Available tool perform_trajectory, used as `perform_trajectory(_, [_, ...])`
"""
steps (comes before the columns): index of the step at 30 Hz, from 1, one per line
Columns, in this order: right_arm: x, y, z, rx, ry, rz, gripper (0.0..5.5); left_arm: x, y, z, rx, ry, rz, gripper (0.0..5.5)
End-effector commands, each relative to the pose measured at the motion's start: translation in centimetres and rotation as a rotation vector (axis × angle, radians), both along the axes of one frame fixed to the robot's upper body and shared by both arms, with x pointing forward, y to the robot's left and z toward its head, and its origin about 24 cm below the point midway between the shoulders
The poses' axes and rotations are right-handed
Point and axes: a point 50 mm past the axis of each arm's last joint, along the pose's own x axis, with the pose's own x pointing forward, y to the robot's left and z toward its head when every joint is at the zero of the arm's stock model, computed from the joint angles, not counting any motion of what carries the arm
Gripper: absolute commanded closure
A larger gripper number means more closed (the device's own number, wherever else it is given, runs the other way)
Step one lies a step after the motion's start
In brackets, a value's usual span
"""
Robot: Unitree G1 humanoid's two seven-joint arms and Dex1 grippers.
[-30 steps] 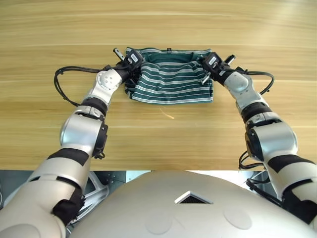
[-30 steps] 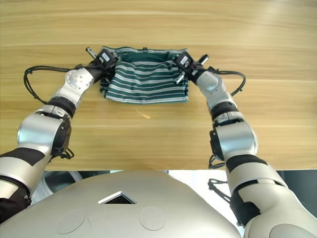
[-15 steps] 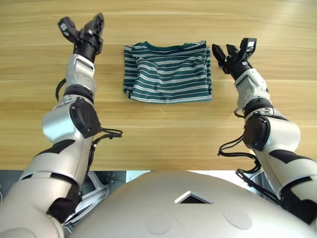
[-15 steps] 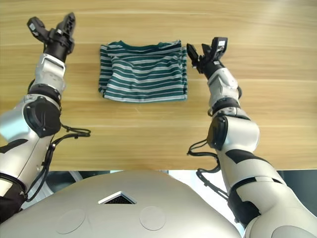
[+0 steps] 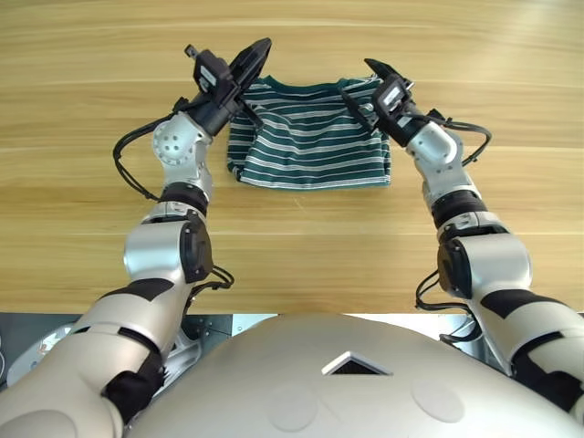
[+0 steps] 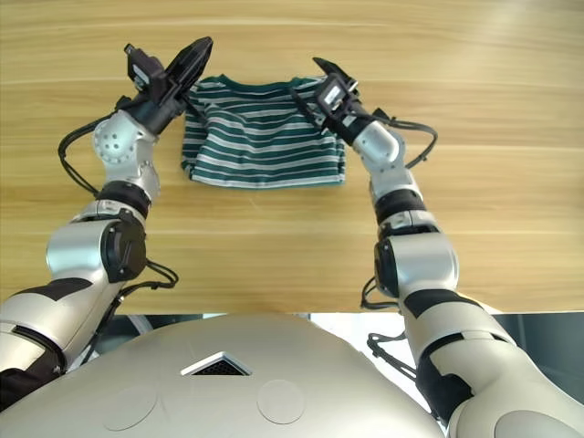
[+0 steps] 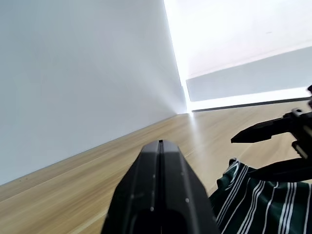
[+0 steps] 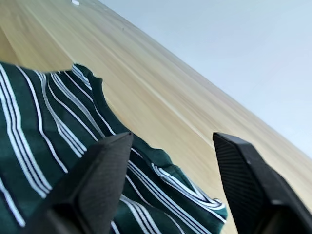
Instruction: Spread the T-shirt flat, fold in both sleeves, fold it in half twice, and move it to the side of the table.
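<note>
A green T-shirt with white stripes [image 5: 310,137] lies folded into a compact rectangle on the wooden table [image 5: 292,237], collar edge on the far side. My left gripper [image 5: 263,47] is shut with nothing in it, raised over the shirt's far left corner; its closed fingers [image 7: 160,161] point across the table. Over the far right corner my right gripper [image 5: 358,78] hovers open, its two fingers [image 8: 105,165] spread above the striped cloth [image 8: 44,122] without holding it.
Bare wood surrounds the shirt on every side, wide to the left, right and far side. The table's near edge [image 5: 292,313] runs just in front of my torso. Black cables [image 5: 128,160] loop beside each forearm.
Half a second ago both arms were spread wide of the shirt with open grippers. They have swung inward to its far corners, and the left gripper has shut. The shirt lies unmoved.
</note>
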Motion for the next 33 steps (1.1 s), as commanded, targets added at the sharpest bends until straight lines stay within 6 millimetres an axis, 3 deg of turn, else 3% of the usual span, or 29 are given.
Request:
perform_trajectory(1, [-0.2, 1.1, -0.8, -0.092, -0.020, 0.008, 3.28, -0.3, -0.6, -1.4, 0.092, 0.031, 0.068, 5.50])
perform_trajectory(8, [-0.5, 1.4, -1.7, -0.147, -0.017, -0.004, 4.56, -1.4, -3.1, -3.3, 0.190, 0.052, 0.043, 5.50])
perform_trajectory(11, [-0.6, 1.4, -1.8, -0.137, -0.004, -0.015, 5.03, -0.6, -3.7, -3.1, -0.150, 0.235, 0.054, 5.50])
perform_trajectory(13, [-0.6, 1.5, -2.0, -0.134, 0.005, -0.018, 5.38, -0.6, -4.1, -3.0, -0.262, 0.287, 0.015, 5.50])
perform_trajectory(23, [-0.8, 2.0, -2.6, -0.114, 0.046, -0.040, 5.48, 0.2, -3.7, -2.6, -0.342, 0.395, 0.053, 5.50])
perform_trajectory(25, [-0.8, 2.0, -2.7, -0.115, 0.052, -0.047, 5.48, 0.2, -3.4, -2.3, -0.261, 0.351, 0.088, 5.50])
perform_trajectory(27, [-0.9, 2.0, -2.8, -0.112, 0.055, -0.049, 5.48, -0.2, -3.4, -2.3, -0.064, 0.256, 0.114, 5.50])
perform_trajectory(30, [-0.9, 2.0, -2.8, -0.099, 0.056, -0.055, 5.48, -1.1, -3.5, -3.9, 0.322, 0.136, 0.130, 5.50])
perform_trajectory(33, [-0.8, 2.1, -2.8, -0.091, 0.056, -0.064, 5.48, -2.1, -3.5, -5.6, 0.516, 0.112, 0.084, 5.50])
